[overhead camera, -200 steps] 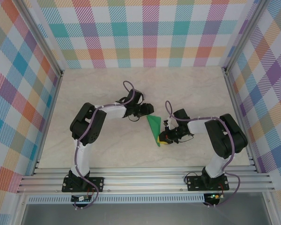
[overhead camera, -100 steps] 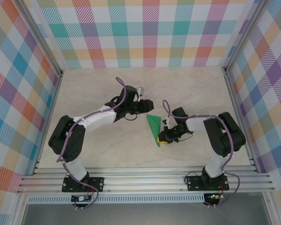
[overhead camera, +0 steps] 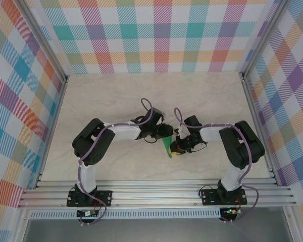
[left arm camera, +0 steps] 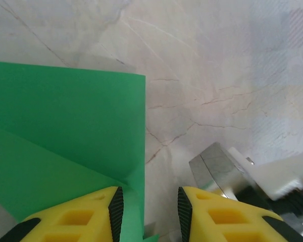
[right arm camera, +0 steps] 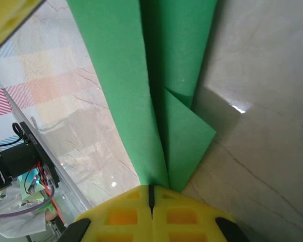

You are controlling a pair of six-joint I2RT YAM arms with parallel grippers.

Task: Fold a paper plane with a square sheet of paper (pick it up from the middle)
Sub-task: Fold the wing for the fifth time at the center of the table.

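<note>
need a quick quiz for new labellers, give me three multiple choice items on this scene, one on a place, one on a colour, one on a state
1. Where does the paper lie?
A. between the left end effector and the right end effector
B. far back on the left
C. at the near edge

2. What colour is the paper?
A. white
B. red
C. green

3. How is the right end effector?
A. wide open
B. shut on the paper
C. shut on nothing

Answers:
1 A: the top view shows it mid-table between the two.
2 C: it is bright green.
3 B: the right wrist view shows the fingers closed, with the paper coming out from between them.
</note>
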